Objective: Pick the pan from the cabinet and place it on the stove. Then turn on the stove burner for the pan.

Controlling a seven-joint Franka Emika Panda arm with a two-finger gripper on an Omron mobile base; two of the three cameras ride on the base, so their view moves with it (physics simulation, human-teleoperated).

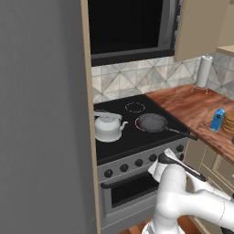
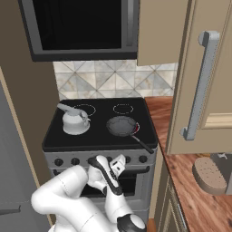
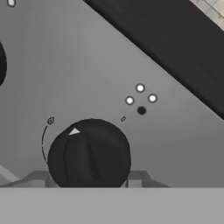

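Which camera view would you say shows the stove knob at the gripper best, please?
The hand view: the knob looms close, its white pointer and markings readable. In the left base view the arm hides it; the right base view shows the gripper at the knob row.

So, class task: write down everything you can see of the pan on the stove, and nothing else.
The pan is a shallow, round, dark grey frying pan, matte like cast metal, with a long thin black handle. It sits flat and upright on the stove, on the front right burner, where a red glow shows at its rim. The handle points to the front right, reaching the cooktop's edge. Nothing lies in it, and the white kettle stands apart to its left.
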